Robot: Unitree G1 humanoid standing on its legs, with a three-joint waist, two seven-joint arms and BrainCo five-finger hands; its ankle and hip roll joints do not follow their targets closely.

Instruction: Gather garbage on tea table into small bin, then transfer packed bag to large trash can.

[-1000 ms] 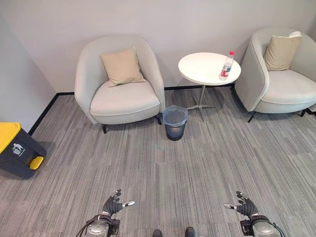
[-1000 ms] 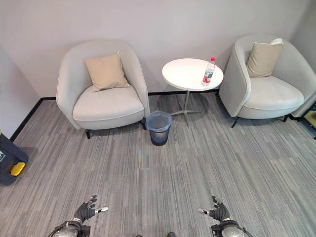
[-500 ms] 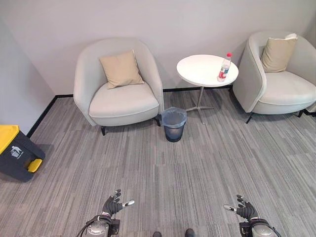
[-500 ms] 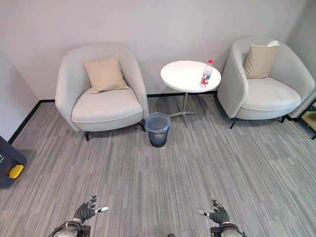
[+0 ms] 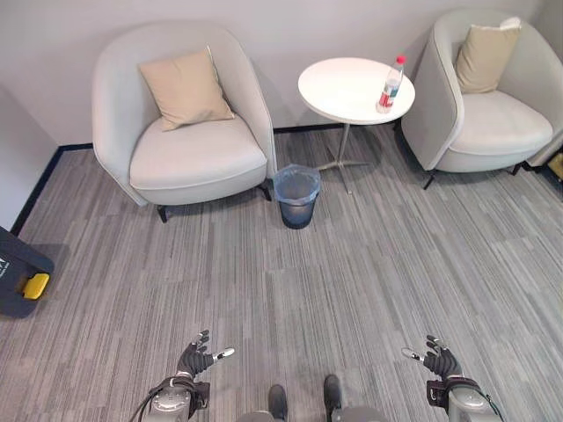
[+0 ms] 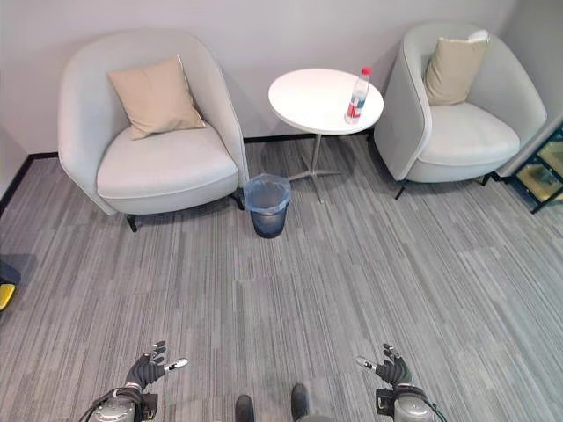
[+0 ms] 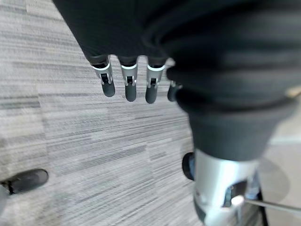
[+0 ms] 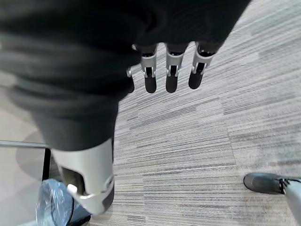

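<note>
The left hand [image 5: 195,360] is at the lower left of the left eye view, high over the grey striped carpet floor [image 5: 352,290]. Its fingers [image 7: 127,87] are extended and spread, and they hold nothing. The right hand [image 5: 437,361] is at the lower right of the same view, also over the floor. Its fingers [image 8: 170,80] are extended and relaxed, and they hold nothing.

The round white desk [image 5: 347,88] stands at the upper centre-right of the frame, between two light grey armchairs. One clear plastic bottle [image 5: 389,85] with a red cap and a red label stands upright on the desk, near the desk's right edge.

The small bin [image 5: 296,195], lined with a translucent bluish bag, stands on the floor at the centre of the frame. It is just in front of the desk's base and beside the front right corner of the left armchair [image 5: 180,141].

The left armchair carries a beige cushion [image 5: 184,88] leaning on its backrest. The right armchair [image 5: 488,114] at the upper right carries a second beige cushion [image 5: 482,57].

A dark large trash can [image 5: 19,272] with a yellow pedal is cut off by the left edge of the frame, well apart from the small bin.
</note>
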